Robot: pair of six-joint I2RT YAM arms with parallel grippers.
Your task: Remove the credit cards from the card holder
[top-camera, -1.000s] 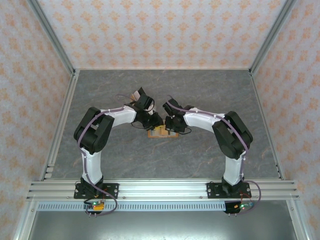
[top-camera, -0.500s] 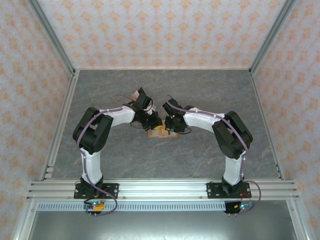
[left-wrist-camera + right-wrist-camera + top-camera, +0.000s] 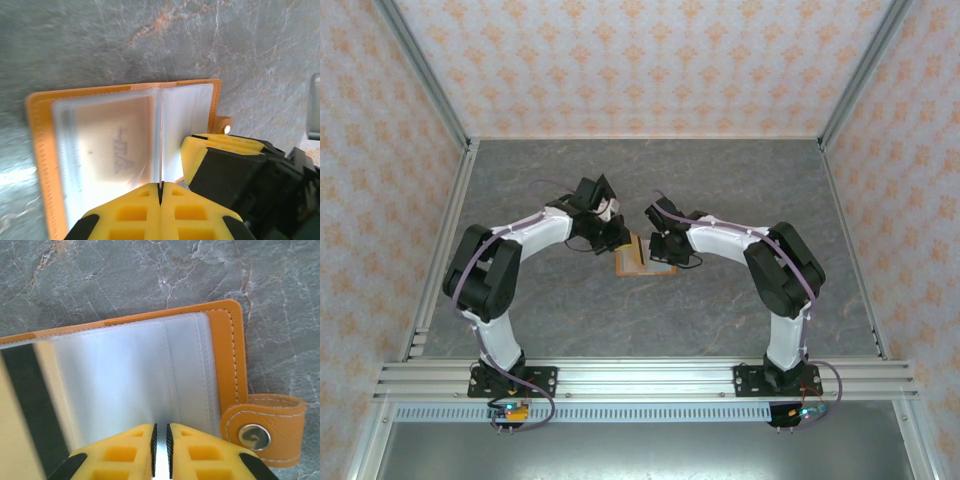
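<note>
The left gripper point(image 3: 160, 194) was clamped shut on a thin leaf point(image 3: 160, 145) that stood upright, edge-on to its wrist camera, rising from the middle of the open card holder point(image 3: 42, 150). That leaf was a bare card. The right gripper point(image 3: 161, 439), its jaws part open, was over a clear sleeve point(image 3: 130, 375) on the half of the holder nearest the snap strap point(image 3: 262, 432), a pale sliver showing between its yellow pads. The holder lay flat and open on the grey marbled desk point(image 3: 125, 275) directly beneath both grippers, which met nearly tip to tip over it at mid-desk. One yellow finger of the right gripper rested on the sleeves just beside the left gripper. In the left wrist view, a pale beige credit card point(image 3: 112, 145) sat inside the sleeve left of the upright leaf, seen through the plastic. From the right wrist, a tilted, blurred striped card point(image 3: 20, 410), beige with a black band, rose at the left edge. The orange strap lay undone on the desk beside the holder's rim.
</note>
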